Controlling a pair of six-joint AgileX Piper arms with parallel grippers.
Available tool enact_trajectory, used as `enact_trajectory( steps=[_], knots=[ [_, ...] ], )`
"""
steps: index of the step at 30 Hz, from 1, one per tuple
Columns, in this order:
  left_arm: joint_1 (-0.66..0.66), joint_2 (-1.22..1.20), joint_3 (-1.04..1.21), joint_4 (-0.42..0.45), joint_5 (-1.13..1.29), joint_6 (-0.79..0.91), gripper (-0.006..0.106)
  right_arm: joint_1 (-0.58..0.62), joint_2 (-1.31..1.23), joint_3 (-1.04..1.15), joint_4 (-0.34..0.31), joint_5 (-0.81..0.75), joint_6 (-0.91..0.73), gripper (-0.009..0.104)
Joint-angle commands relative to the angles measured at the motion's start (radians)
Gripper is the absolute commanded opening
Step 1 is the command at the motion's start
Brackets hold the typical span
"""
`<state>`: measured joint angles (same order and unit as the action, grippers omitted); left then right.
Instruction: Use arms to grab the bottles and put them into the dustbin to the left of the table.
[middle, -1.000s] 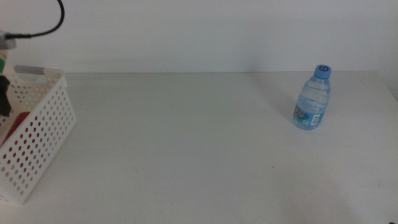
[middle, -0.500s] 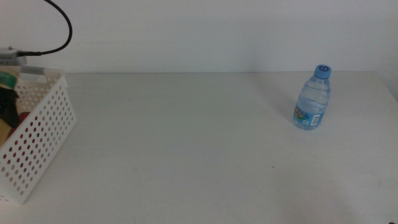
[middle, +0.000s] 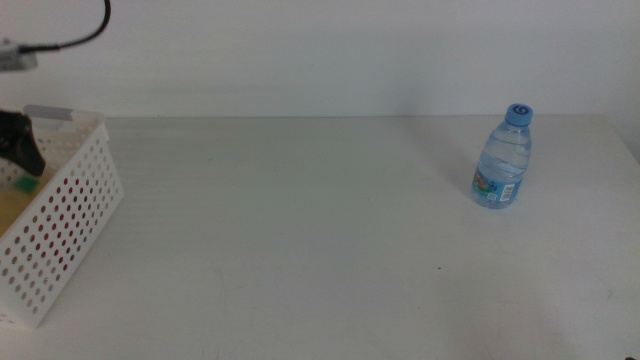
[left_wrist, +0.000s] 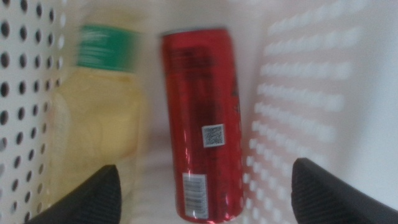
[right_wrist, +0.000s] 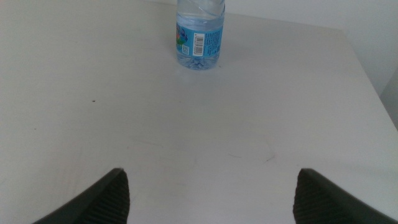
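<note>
The left gripper (left_wrist: 202, 186) hangs spread wide and empty over the bin (middle: 62, 205), where the yellow bottle (left_wrist: 102, 118) and can (left_wrist: 202, 124) lie side by side. The right gripper (right_wrist: 208, 190), also wide apart, faces the water bottle (middle: 503, 157) standing far right on the table (middle: 300, 230).

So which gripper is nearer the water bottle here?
Right. The right gripper faces the water bottle across bare table, jaws open. The left gripper is open over the dustbin, far across the table.
</note>
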<state>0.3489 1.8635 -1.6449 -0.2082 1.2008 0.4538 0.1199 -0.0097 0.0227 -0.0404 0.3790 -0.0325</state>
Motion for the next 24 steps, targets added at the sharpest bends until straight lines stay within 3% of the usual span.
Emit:
enact_trajectory(
  steps=[1,10,24],
  knots=[
    [-0.020,-0.093,-0.023,-0.053,-0.009,-0.022,0.090,-0.006,-0.027,-0.002,-0.014,-0.073,-0.010,0.074],
    [-0.157,-0.301,0.110,-0.049,-0.176,-0.061,0.090,-0.006,-0.027,-0.002,-0.014,-0.073,-0.010,0.074],
    [-0.405,-0.720,0.509,-0.064,-0.546,-0.049,0.090,-0.006,-0.027,-0.002,-0.014,-0.073,-0.010,0.074]
  ],
)
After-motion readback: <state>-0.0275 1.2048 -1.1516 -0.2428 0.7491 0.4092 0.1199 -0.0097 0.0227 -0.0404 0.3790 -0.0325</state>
